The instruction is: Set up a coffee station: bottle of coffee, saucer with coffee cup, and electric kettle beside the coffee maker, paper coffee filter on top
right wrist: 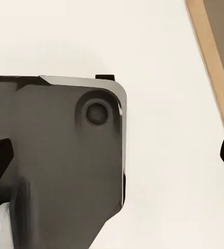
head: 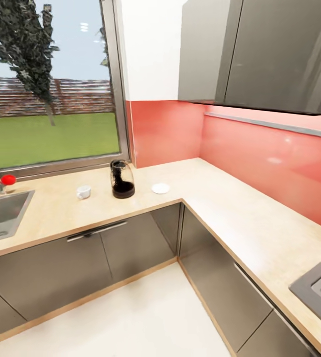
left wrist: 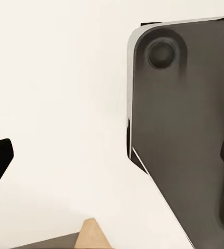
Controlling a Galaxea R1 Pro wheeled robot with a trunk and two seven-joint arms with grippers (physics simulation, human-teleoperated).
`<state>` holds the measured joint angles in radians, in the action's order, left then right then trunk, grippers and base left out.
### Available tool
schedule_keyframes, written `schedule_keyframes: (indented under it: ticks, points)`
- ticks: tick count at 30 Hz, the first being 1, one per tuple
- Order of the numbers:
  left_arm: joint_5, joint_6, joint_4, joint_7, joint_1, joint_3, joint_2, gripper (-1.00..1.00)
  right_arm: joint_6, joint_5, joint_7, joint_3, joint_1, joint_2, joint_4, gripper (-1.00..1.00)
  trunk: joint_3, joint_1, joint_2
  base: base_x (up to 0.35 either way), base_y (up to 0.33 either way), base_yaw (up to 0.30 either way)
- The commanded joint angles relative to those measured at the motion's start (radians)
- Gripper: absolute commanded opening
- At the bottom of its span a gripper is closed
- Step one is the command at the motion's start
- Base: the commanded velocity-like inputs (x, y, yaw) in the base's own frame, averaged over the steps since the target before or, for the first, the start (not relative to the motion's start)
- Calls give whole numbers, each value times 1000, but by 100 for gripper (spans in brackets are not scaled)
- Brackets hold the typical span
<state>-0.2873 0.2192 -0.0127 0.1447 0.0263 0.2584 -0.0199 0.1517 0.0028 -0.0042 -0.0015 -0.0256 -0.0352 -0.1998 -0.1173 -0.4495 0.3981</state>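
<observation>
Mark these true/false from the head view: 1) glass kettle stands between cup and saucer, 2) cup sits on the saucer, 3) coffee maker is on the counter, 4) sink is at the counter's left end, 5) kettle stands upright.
1. True: the rounded glass kettle with a dark lower half stands between the tiny white cup and the small white round saucer.
2. False: the cup rests directly on the beige speckled countertop, apart from the saucer.
3. False: no coffee maker is visible on this stretch.
4. True: the steel sink is at the left.
5. True.
</observation>
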Motion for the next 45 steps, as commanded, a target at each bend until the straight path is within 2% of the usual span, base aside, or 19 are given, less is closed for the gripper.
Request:
schedule_keyframes:
  ticks: [1, 45]
  points:
    - [-10, 4, 2, 4, 1, 7, 0, 100, 3, 0, 0, 0, -1, 0, 0, 100, -2, -1, 2, 0, 0, 277]
    - [-10, 5, 2, 4, 1, 7, 0, 100, 3, 0, 0, 0, -1, 0, 0, 100, -2, -1, 2, 0, 0, 277]
